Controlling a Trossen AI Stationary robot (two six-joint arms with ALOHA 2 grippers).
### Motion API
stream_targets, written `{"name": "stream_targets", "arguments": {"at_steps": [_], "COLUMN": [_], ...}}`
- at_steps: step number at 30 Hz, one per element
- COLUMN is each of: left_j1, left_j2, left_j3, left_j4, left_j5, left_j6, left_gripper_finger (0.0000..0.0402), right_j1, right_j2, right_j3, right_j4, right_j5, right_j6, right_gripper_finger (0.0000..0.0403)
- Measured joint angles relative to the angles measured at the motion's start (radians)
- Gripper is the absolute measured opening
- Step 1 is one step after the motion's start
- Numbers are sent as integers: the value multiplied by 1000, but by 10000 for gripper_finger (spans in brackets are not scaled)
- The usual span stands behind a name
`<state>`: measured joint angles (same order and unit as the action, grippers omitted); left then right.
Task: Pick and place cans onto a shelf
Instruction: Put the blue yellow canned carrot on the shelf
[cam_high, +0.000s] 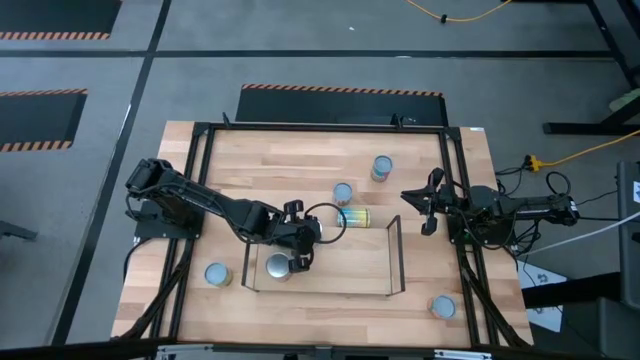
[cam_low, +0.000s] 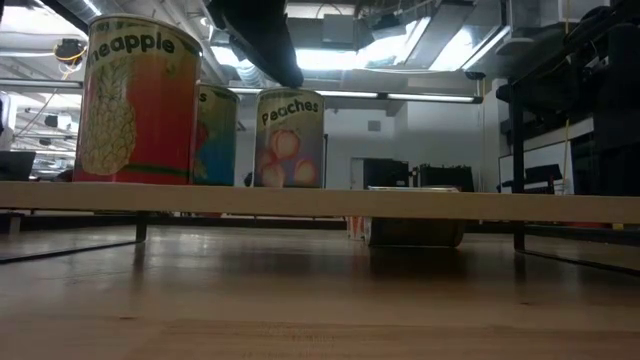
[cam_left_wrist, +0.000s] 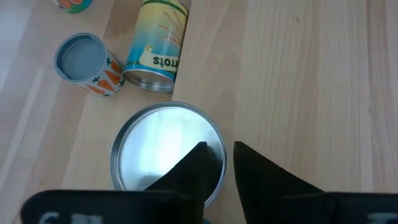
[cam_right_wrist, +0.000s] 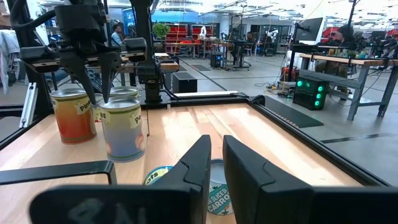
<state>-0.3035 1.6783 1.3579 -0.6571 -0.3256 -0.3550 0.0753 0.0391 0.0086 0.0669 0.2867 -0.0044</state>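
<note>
A silver-topped can (cam_left_wrist: 163, 149) stands upright on the left end of the shelf (cam_high: 340, 272), a low wooden board with black wire ends. My left gripper (cam_left_wrist: 219, 146) slants down over it, open. One finger (cam_left_wrist: 198, 163) is above the lid, the other (cam_left_wrist: 261, 180) outside the wall. The rim (cam_left_wrist: 221, 144) shows in the gap between them. From across the table, the right wrist view shows this gripper (cam_right_wrist: 98, 93) just above the can (cam_right_wrist: 122, 127). My right gripper (cam_right_wrist: 217, 146) waits slightly open at the table's right side (cam_high: 415, 205), level and pointing left.
A carrot-label can (cam_high: 343, 193) stands just beyond the shelf's far edge, and another can (cam_high: 355, 217) lies on its side there. Further cans (cam_high: 216, 274) stand at the far right (cam_high: 381, 167), left of the shelf and near the front right corner (cam_high: 441, 306).
</note>
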Motion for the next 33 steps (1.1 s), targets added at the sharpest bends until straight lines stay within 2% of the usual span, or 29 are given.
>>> {"name": "stream_targets", "arguments": {"at_steps": [22,28,30,33], "left_j1": [0,16,30,61], "left_j2": [-2,-2,-2,-3], "left_j3": [1,1,1,1], "left_j4": [109,150,173,217], "left_j5": [1,7,27,74], "left_j6": [26,76,92,127], "left_gripper_finger": [69,69,69,69], "right_j1": [0,0,0,0], "right_j2": [0,0,0,0], "right_j3": [0,0,4,53], "right_j4": [3,127,185,173], "right_j5": [0,0,1,1], "right_j6": [11,25,23,21], "right_gripper_finger": [49,49,49,49]}}
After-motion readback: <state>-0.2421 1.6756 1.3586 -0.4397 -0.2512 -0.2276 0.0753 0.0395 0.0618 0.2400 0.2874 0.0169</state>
